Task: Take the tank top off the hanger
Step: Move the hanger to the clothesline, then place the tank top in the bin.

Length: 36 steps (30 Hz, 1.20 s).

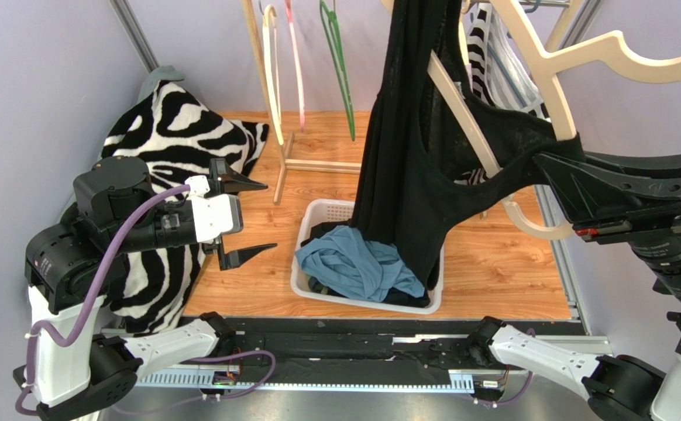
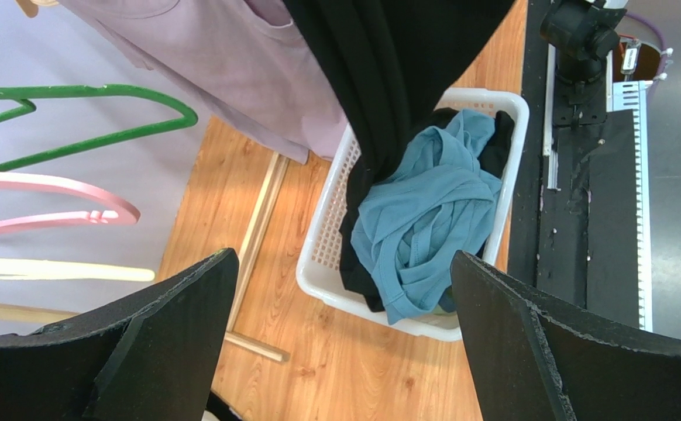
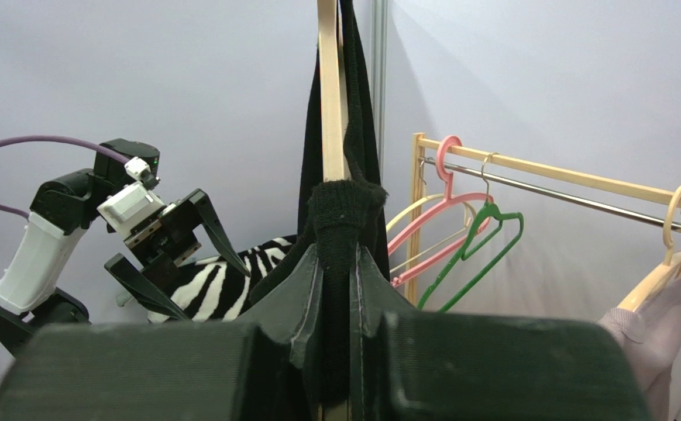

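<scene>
The black tank top (image 1: 405,158) hangs from a pale wooden hanger (image 1: 455,103) above the basket, its hem reaching down into it. My right gripper (image 1: 548,163) is shut on a shoulder strap and holds it stretched to the right. In the right wrist view the strap (image 3: 344,206) is bunched between the closed fingers of that gripper (image 3: 335,254), against the hanger's bar (image 3: 330,88). Left of the basket my left gripper (image 1: 265,217) hovers wide open with nothing in it. From its wrist camera the left gripper (image 2: 342,263) looks down past the tank top (image 2: 397,61).
A white laundry basket (image 1: 313,219) on the wooden floor holds a blue garment (image 1: 353,263) and dark clothes. A zebra-print cushion (image 1: 177,132) lies under the left arm. A wooden rack carries a pink hanger, a green hanger (image 1: 340,53) and a lilac garment (image 2: 230,61).
</scene>
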Motion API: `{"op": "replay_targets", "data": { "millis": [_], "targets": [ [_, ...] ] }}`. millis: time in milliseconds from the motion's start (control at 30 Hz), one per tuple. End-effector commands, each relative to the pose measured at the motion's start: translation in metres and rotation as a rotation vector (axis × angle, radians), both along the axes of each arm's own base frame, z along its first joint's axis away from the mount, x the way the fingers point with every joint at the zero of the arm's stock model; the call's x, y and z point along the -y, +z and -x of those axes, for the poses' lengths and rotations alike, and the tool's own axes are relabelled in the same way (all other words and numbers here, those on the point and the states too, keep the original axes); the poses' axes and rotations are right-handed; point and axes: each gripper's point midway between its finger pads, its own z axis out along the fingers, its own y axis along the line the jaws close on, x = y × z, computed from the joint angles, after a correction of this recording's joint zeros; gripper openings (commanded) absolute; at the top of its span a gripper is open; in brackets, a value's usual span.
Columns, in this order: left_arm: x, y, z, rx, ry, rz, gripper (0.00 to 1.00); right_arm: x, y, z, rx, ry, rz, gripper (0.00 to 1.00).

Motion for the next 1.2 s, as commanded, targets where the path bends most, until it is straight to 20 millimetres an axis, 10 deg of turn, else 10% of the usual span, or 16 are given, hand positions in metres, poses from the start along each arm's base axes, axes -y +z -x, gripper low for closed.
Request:
{"op": "replay_targets", "data": {
  "millis": [0,200,500,1167],
  "targets": [
    [0.000,0.011,0.006,0.013,-0.021,0.043,0.99,0.010,0.034,0.015,0.073,0.025,-0.083,0.00],
    [-0.001,0.011,0.007,0.012,-0.021,0.046,0.99,-0.008,-0.007,-0.010,-0.051,-0.008,0.050,0.00],
    [-0.002,0.014,0.016,0.045,-0.066,0.051,0.99,-0.061,-0.166,-0.018,-0.325,0.176,0.436,0.00],
    [0.022,-0.018,-0.005,0.011,-0.192,-0.088,0.99,-0.074,-0.238,0.010,-0.286,0.385,0.663,0.00]
  ]
}}
